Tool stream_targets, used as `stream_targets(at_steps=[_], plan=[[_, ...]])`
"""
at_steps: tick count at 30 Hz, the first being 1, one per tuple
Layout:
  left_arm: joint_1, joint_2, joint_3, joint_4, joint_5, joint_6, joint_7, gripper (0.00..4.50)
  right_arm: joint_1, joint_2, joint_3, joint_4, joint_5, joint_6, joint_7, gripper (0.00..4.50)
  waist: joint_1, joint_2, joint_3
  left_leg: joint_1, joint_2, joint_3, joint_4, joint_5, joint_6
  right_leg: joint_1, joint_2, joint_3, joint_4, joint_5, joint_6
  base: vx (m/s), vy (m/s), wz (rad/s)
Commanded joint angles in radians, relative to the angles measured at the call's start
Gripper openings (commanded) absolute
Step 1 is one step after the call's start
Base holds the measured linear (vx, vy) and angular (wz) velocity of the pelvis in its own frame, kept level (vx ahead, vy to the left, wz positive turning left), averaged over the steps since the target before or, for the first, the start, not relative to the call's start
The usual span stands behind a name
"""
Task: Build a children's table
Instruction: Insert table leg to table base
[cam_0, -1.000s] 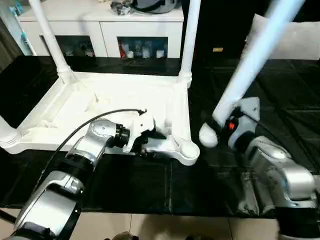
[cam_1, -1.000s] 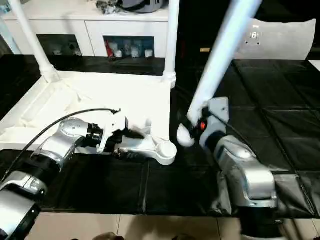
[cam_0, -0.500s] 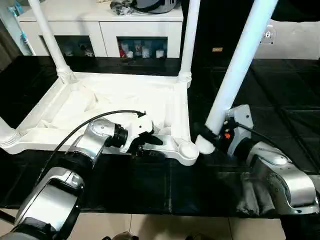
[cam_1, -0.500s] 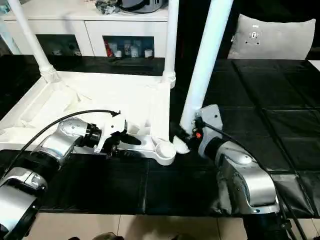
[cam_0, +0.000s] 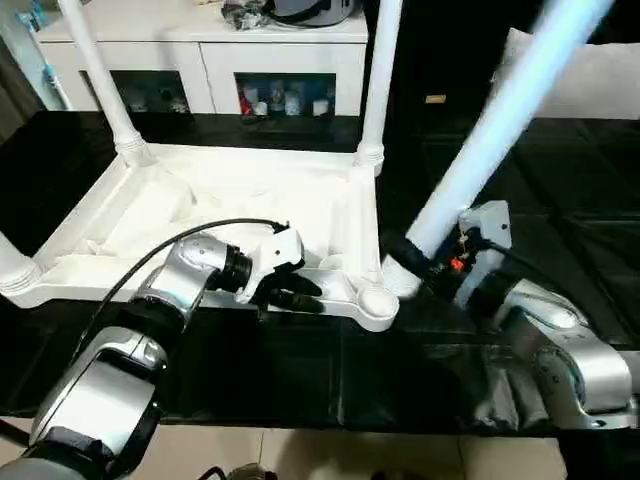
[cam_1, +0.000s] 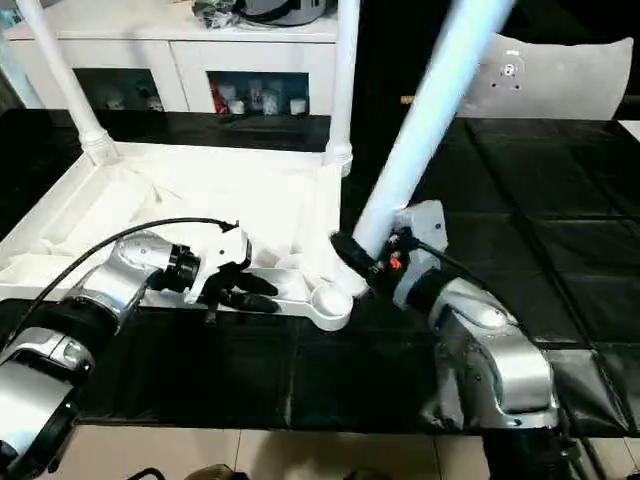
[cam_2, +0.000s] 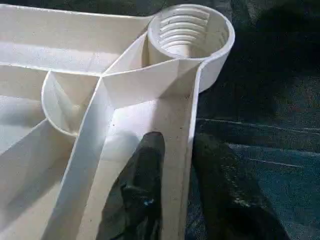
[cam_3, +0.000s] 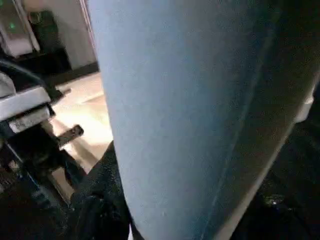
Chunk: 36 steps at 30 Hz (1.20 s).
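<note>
We are fitting the last leg (cam_0: 500, 120): right pincer (cam_1: 372, 262) clamped on it, left pincer (cam_2: 175, 180) straddling the tabletop's rim (cam_2: 182, 150); next, seat it in the empty corner socket (cam_2: 190, 30).

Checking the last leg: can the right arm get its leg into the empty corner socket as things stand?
Probably yes. The socket stands open and empty, the leg in the right gripper tilts just beside it, and the left gripper grips the rim short of it.

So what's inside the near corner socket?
The socket holds no leg: the left wrist view shows bare threaded ridges inside. Its bottom is hidden by the near wall. The fourth leg sits tilted beside it in the right pincer.
</note>
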Motion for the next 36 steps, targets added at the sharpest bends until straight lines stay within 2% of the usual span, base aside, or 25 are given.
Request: stream_targets(at_steps=[1, 3, 4, 8, 9, 12, 13, 14, 15, 16, 18, 20, 23, 26, 29, 30, 31, 36], plan=[[-0.017, 0.010, 0.011, 0.030, 0.019, -0.017, -0.004, 0.78, -0.020, -0.009, 0.011, -0.002, -0.005, -0.023, 0.033, 1.91, 0.004, -0.009, -0.071, 0.017, 0.041, -0.016, -0.081, -0.270, 0.006, 0.054, -0.073, 0.046, -0.091, -0.367, -0.183, 0.000, 0.000, 0.00], [-0.017, 0.010, 0.012, 0.035, 0.021, -0.021, -0.003, 0.68, -0.019, -0.017, 0.020, -0.004, -0.003, -0.027, 0.049, 1.91, 0.006, -0.006, -0.070, 0.016, 0.042, -0.017, -0.081, -0.270, 0.007, 0.056, -0.074, 0.046, -0.091, -0.374, -0.181, 0.000, 0.000, 0.00], [-0.018, 0.012, 0.009, 0.039, 0.027, -0.025, -0.002, 0.47, -0.017, -0.023, 0.030, -0.008, -0.005, -0.032, 0.060, 1.91, 0.006, -0.008, -0.070, 0.015, 0.043, -0.018, -0.082, -0.270, 0.008, 0.056, -0.074, 0.046, -0.092, -0.375, -0.178, 0.000, 0.000, 0.00], [-0.016, 0.023, -0.006, 0.043, 0.055, -0.046, 0.006, 0.35, -0.014, -0.033, 0.053, -0.013, -0.019, -0.048, 0.080, 1.91, 0.004, -0.006, -0.069, 0.015, 0.045, -0.020, -0.085, -0.280, 0.004, 0.055, -0.073, 0.045, -0.091, -0.376, -0.178, 0.000, 0.000, 0.00], [-0.015, 0.024, -0.007, 0.042, 0.057, -0.047, 0.006, 0.13, -0.014, -0.034, 0.056, -0.012, -0.020, -0.052, 0.082, 1.91, 0.003, -0.007, -0.070, 0.015, 0.045, -0.020, -0.085, -0.281, 0.003, 0.055, -0.073, 0.046, -0.091, -0.373, -0.178, 0.000, 0.000, 0.00], [-0.011, 0.019, 0.019, 0.009, 0.015, -0.014, -0.026, 0.04, -0.029, -0.042, 0.059, -0.002, 0.011, 0.002, 0.112, 1.91, 0.003, -0.006, -0.070, 0.015, 0.045, -0.019, -0.084, -0.275, 0.009, 0.057, -0.075, 0.047, -0.089, -0.359, -0.188, 0.000, 0.000, 0.00], [-0.005, 0.012, 0.045, -0.025, -0.028, 0.029, -0.050, 0.04, -0.039, -0.051, 0.069, 0.003, 0.028, 0.035, 0.140, 1.91, 0.001, -0.006, -0.072, 0.012, 0.045, -0.020, -0.084, -0.260, 0.010, 0.061, -0.074, 0.047, -0.083, -0.328, -0.203, 0.000, 0.000, 0.00], [-0.005, 0.012, 0.045, -0.025, -0.028, 0.029, -0.050, 0.04, -0.039, -0.051, 0.069, 0.003, 0.028, 0.035, 0.140, 1.91, 0.000, -0.006, -0.073, 0.012, 0.045, -0.020, -0.082, -0.253, 0.013, 0.062, -0.074, 0.047, -0.081, -0.310, -0.211, 0.000, 0.000, 0.00], [0.009, 0.011, 0.055, -0.067, -0.046, 0.066, -0.055, 0.02, -0.043, -0.064, 0.089, 0.010, 0.018, 0.042, 0.160, 1.91, 0.001, 0.000, -0.073, 0.012, 0.046, -0.020, -0.082, -0.250, 0.014, 0.060, -0.074, 0.047, -0.081, -0.297, -0.217, 0.000, 0.000, 0.00], [0.026, 0.013, 0.055, -0.101, -0.052, 0.085, -0.052, 0.00, -0.047, -0.070, 0.102, 0.019, 0.008, 0.034, 0.174, 1.91, -0.001, -0.004, -0.075, 0.012, 0.046, -0.017, -0.081, -0.239, 0.017, 0.062, -0.074, 0.046, -0.079, -0.271, -0.230, 0.000, 0.000, 0.00], [0.035, 0.013, 0.057, -0.117, -0.052, 0.092, -0.052, 0.00, -0.049, -0.074, 0.109, 0.024, 0.003, 0.027, 0.181, 1.91, -0.001, -0.003, -0.075, 0.010, 0.045, -0.015, -0.078, -0.219, 0.026, 0.062, -0.073, 0.047, -0.079, -0.254, -0.233, 0.000, 0.000, 0.00], [0.076, 0.015, 0.052, -0.177, -0.037, 0.143, -0.014, 0.00, -0.064, -0.074, 0.115, 0.050, -0.006, 0.020, 0.179, 1.91, 0.001, -0.002, -0.077, 0.011, 0.048, -0.016, -0.078, -0.212, 0.026, 0.062, -0.073, 0.045, -0.075, -0.248, -0.235, 0.000, 0.000, 0.00], [0.137, 0.014, 0.054, -0.254, -0.010, 0.206, 0.063, 0.00, -0.079, -0.075, 0.122, 0.073, -0.019, 0.020, 0.179, 1.91, -0.003, -0.001, -0.073, 0.012, 0.049, -0.017, -0.080, -0.235, 0.019, 0.060, -0.071, 0.045, -0.078, -0.281, -0.230, 0.000, 0.000, 0.00], [0.182, 0.006, 0.069, -0.306, -0.012, 0.183, 0.122, 0.00, -0.091, -0.064, 0.113, 0.109, -0.031, 0.001, 0.165, 1.91, -0.007, -0.013, -0.070, 0.012, 0.044, -0.014, -0.079, -0.248, 0.021, 0.057, -0.069, 0.044, -0.087, -0.352, -0.203, 0.000, 0.000, 0.00], [0.193, -0.005, 0.085, -0.326, -0.017, 0.193, 0.146, 0.00, -0.091, -0.061, 0.110, 0.117, -0.019, 0.001, 0.170, 1.91, -0.010, -0.011, -0.069, 0.011, 0.042, -0.016, -0.080, -0.253, 0.020, 0.056, -0.069, 0.043, -0.093, -0.401, -0.175, 0.000, 0.000, 0.00], [0.202, -0.014, 0.098, -0.345, -0.034, 0.217, 0.149, 0.00, -0.088, -0.062, 0.116, 0.125, -0.030, -0.017, 0.170, 1.91, -0.011, -0.013, -0.068, 0.012, 0.043, -0.015, -0.080, -0.254, 0.022, 0.055, -0.068, 0.043, -0.094, -0.406, -0.171, 0.000, 0.000, 0.00], [0.207, -0.017, 0.100, -0.357, -0.042, 0.227, 0.146, 0.00, -0.088, -0.068, 0.126, 0.136, -0.041, -0.021, 0.174, 1.91, -0.012, -0.012, -0.068, 0.012, 0.043, -0.016, -0.080, -0.254, 0.022, 0.054, -0.069, 0.044, -0.093, -0.414, -0.168, 0.000, 0.000, 0.00], [0.222, -0.013, 0.088, -0.390, -0.059, 0.243, 0.122, 0.00, -0.095, -0.082, 0.149, 0.184, -0.072, -0.022, 0.185, 1.91, -0.016, -0.008, -0.071, 0.010, 0.041, -0.015, -0.078, -0.240, 0.031, 0.052, -0.067, 0.044, -0.093, -0.391, -0.171, 0.000, 0.000, 0.00]])
